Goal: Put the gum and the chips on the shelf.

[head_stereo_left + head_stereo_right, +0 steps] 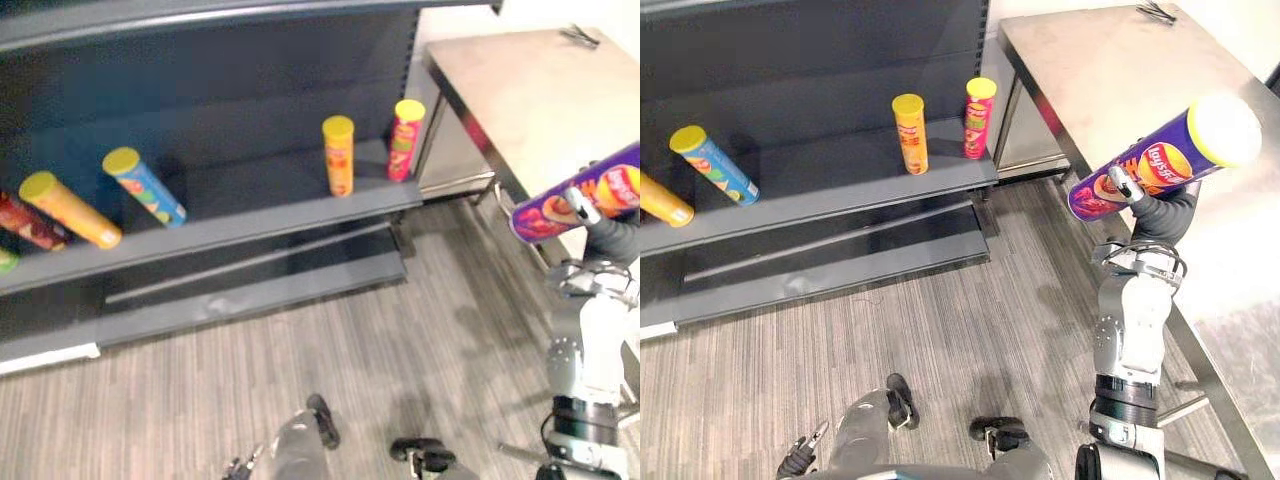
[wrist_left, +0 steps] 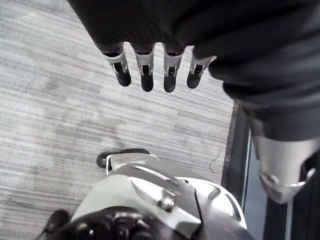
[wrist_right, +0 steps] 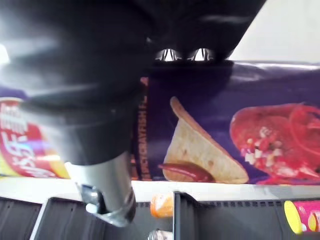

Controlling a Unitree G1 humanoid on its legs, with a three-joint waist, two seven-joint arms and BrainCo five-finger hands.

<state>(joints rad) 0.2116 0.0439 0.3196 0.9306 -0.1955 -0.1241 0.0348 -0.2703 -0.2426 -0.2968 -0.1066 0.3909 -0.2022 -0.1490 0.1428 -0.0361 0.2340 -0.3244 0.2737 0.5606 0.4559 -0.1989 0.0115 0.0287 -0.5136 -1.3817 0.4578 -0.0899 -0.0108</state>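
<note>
Right robot hand (image 1: 1145,208) clasping the purple chips can (image 1: 1180,150), I am holding it raised right of the shelf (image 1: 840,195) for stocking; left robot hand (image 2: 146,75) is hanging slack.

The purple chips can (image 1: 1160,165) carries a red and yellow logo with white letters near its lid. In the right wrist view a line of small orange letters runs beside a printed chip. On the shelf (image 1: 250,225), the orange can (image 1: 338,155), red can (image 1: 405,140) and blue can (image 1: 145,187) have labels too small to read.
</note>
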